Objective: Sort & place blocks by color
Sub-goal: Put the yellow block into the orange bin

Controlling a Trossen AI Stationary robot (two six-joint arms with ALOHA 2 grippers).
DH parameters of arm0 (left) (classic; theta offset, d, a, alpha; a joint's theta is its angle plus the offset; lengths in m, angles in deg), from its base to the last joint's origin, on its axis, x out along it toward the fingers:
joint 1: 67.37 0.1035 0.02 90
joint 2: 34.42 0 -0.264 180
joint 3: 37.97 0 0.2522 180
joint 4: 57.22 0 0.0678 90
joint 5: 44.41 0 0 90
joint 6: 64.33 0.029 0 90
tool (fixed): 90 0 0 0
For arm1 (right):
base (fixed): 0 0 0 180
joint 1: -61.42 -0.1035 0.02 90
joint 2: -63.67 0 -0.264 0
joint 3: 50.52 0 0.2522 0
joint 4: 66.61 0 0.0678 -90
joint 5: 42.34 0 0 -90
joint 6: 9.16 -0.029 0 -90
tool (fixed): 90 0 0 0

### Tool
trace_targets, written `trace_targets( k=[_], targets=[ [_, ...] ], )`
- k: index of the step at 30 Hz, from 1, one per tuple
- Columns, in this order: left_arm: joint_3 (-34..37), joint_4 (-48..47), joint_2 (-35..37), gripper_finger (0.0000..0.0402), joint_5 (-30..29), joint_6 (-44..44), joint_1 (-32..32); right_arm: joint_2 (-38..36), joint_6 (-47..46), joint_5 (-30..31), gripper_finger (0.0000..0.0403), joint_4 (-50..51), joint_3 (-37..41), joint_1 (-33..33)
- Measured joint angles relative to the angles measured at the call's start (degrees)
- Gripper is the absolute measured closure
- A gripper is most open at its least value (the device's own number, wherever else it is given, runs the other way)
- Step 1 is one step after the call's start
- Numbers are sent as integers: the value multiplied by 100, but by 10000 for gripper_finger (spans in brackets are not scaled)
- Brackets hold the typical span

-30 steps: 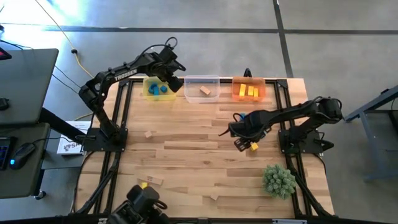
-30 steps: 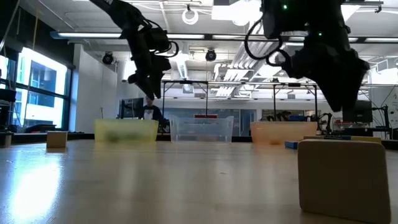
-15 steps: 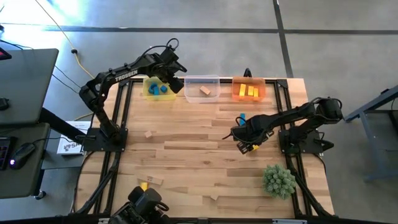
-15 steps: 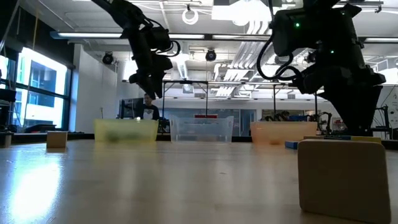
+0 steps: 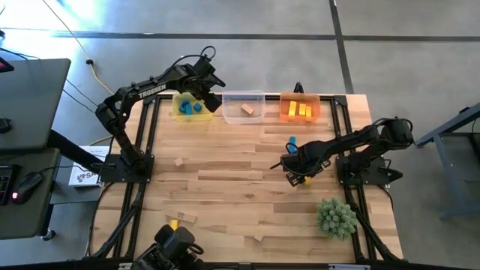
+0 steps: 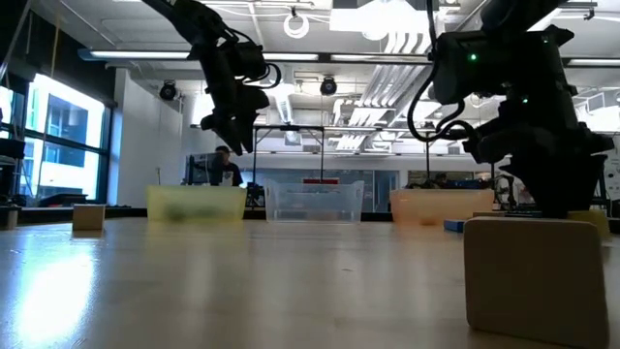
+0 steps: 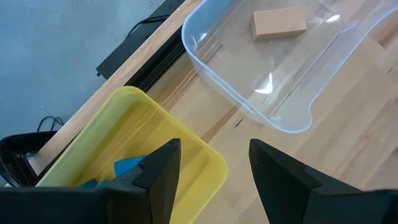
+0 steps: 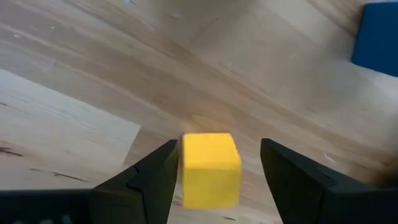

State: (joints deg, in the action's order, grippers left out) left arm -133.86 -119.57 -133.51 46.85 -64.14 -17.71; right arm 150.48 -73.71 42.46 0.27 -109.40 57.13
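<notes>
My right gripper [image 8: 219, 144] points down, open, with one finger on each side of a yellow cube [image 8: 210, 168] that lies on the table; I see no touch. In the high view this right gripper [image 5: 297, 175] is right of the table's middle, and a blue block [image 5: 291, 140] lies just beyond it. My left gripper [image 5: 206, 97] hangs open and empty above the gap between the yellow bin [image 5: 187, 107], which holds blue blocks [image 7: 127, 167], and the clear bin [image 5: 244, 107], which holds a tan block [image 7: 278, 23]. The orange bin [image 5: 300, 109] holds yellow blocks.
Loose tan blocks lie at the left [image 5: 180, 161], near left [image 5: 186, 217] and near middle [image 5: 259, 237], with a yellow block [image 5: 174, 223] by the near left one. A spiky green plant ball [image 5: 336, 216] stands at the near right. A tan block [image 6: 533, 276] fills the low view's foreground.
My right gripper has come down over the yellow cube, staying open, until its fingers stand on either side of it near the table top. The cube has shifted a little toward the near side.
</notes>
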Motion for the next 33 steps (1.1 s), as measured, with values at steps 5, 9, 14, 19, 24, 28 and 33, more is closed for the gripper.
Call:
trace_targets(
  k=[5, 9, 14, 19, 24, 28, 33],
  targets=[
    [0, 25, 0, 220, -1, 2, 1, 0, -262, -80, 187, -90, 80, 2],
    [0, 52, 0, 220, -1, 89, 1, 0, -409, -394, 198, -118, 115, 0],
    [0, 61, 0, 220, -1, 155, 1, 0, -525, -487, 201, -186, 115, 0],
    [0, 67, 0, 220, -1, 258, 1, 0, -789, -534, 221, -179, 115, 0],
    [0, 69, 0, 220, -3, 306, 1, -1, -1023, -590, 289, -178, 106, 2],
    [0, 69, 0, 220, -1, 306, 1, -4, -1011, -642, 300, -201, 95, 9],
    [0, 69, 0, 220, -1, 308, 1, 2, -958, -678, 300, -398, -106, 17]
  ],
)
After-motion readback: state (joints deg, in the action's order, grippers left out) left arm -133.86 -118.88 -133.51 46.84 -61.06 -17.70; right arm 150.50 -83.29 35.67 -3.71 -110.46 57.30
